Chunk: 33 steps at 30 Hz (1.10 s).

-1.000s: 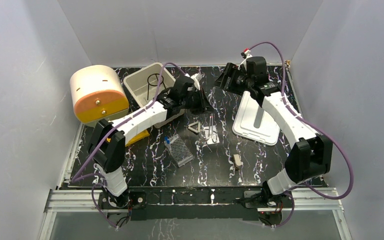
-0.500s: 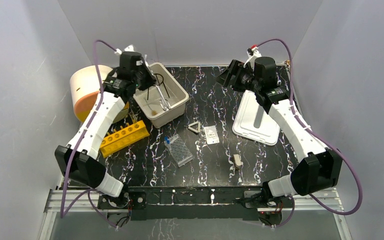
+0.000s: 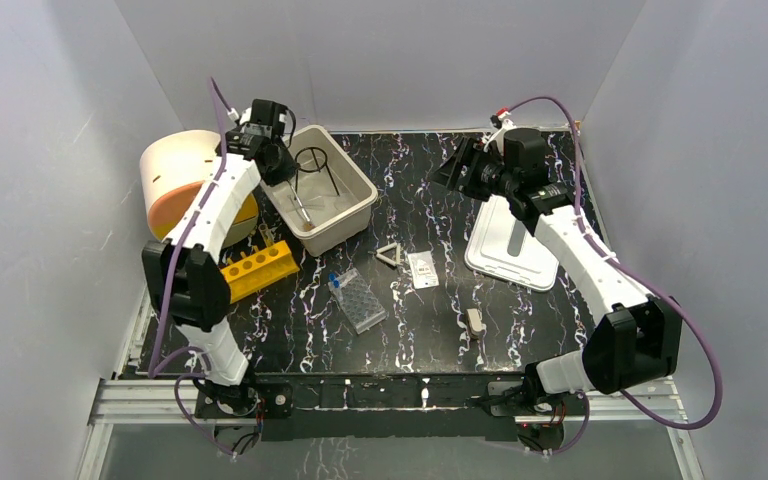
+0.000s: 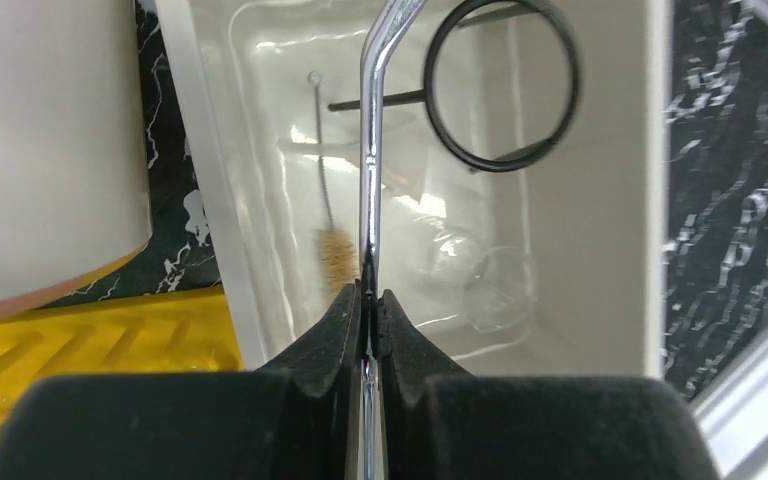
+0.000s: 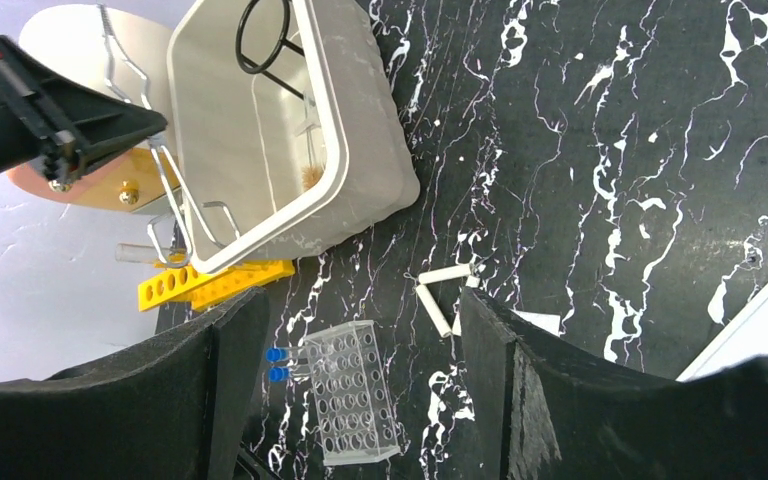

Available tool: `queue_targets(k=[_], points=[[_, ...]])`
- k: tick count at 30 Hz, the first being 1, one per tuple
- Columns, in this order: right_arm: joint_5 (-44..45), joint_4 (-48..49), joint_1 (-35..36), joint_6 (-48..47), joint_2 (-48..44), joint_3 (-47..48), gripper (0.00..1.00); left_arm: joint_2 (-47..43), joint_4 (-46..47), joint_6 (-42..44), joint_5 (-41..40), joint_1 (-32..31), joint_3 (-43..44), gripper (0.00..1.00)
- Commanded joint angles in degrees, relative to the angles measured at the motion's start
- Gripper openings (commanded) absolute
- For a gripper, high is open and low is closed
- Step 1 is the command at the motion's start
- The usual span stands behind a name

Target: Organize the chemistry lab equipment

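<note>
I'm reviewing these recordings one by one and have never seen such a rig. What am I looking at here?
These are two robot arms, left and right, bolted at the near edge of a table, each ending in a two-finger gripper. The wide picture looks down from above and behind them; the other two come from a camera on each wrist. The left gripper is shut on a bent metal tool, held over a beige tub containing a black wire stand, a brush and a small clear beaker. The right gripper is open and empty. On the table lie a yellow tube rack, a clear well tray, a white triangle, a wooden clamp and a white lid.
</note>
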Motion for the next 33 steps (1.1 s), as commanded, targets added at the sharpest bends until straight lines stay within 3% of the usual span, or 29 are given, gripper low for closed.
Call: queue_targets(k=[1,9,14,21,27,33], points=[[-0.92,2.21,-0.20,0.19,-3.25,-1.10,0.77,2.10,-2.95,-0.64,0.44,0.95,3.85,0.00],[-1.09,2.74,-0.26,0.58,-4.14,-2.81,0.77,9.80,-4.53,-0.22,-0.33,1.55,6.38,0.00],[-3.01,5.58,-0.09,2.45,-4.42,-6.36,0.70,13.52,-3.62,-0.47,-1.09,1.65,7.03,0.00],[-1.88,8.97,0.05,2.02,-5.88,-10.48,0.69,17.31,-4.36,-0.01,-3.75,2.02,8.33,0.00],[-1.19,9.57,0.32,1.23,-5.70,-10.96,0.69,19.20,-4.11,0.56,-2.91,2.53,8.54,0.08],[2.53,6.66,2.00,-0.96,-3.04,-9.61,0.67,17.74,-1.43,2.40,-4.52,2.53,5.86,0.28]])
